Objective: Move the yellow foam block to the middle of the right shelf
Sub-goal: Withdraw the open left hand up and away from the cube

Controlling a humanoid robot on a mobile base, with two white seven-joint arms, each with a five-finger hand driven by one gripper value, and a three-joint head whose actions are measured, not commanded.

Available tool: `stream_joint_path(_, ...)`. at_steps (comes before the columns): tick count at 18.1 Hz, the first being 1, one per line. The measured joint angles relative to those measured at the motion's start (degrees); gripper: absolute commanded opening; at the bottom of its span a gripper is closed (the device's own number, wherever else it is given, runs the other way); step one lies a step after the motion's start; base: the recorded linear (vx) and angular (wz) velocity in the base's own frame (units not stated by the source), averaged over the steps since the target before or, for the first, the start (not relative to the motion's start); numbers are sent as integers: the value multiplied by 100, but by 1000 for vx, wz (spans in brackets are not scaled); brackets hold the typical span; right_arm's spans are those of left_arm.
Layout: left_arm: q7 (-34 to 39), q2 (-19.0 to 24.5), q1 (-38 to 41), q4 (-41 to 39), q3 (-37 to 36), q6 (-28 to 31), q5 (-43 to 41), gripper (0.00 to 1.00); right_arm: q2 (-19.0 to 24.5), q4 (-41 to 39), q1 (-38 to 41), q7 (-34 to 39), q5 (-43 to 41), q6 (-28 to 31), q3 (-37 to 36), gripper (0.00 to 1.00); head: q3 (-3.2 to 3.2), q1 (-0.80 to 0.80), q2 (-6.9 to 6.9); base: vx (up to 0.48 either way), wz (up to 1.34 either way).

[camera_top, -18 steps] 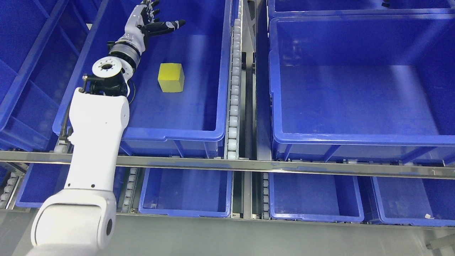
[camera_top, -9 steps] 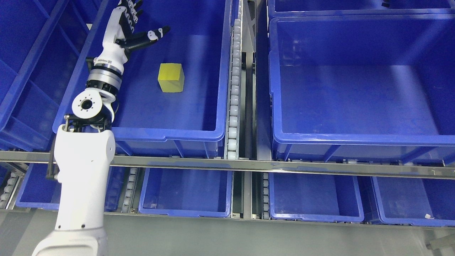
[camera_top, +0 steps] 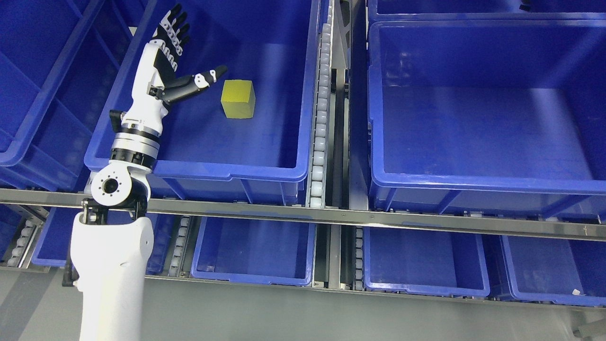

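Hovering inside the bin (camera_top: 265, 173), your left hand (camera_top: 163, 71) has fingers spread (holding nothing); the block (camera_top: 238, 98) sits just right of its thumb (camera_top: 199, 83).

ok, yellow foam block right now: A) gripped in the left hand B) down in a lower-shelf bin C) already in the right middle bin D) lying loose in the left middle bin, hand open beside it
D: the yellow foam block lies on the floor of the left middle bin, and the left hand beside it has spread fingers, thumb pointing toward the block without touching it.

warehouse, blue bins (camera_top: 483, 182), roller racks (camera_top: 319, 142)
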Motion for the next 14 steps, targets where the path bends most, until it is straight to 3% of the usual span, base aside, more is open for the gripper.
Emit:
stream_joint_path(5, 248, -71, -376, -358, -78, 280, 4, 100, 0, 0, 0, 0, 0, 0, 0, 100, 0, 0, 1, 0, 0)
stream_joint_path(14, 293, -125, -544, -655, -160, 1331, 6, 100, 0, 0, 0, 0, 0, 0, 0, 100, 0, 0, 1, -30, 6)
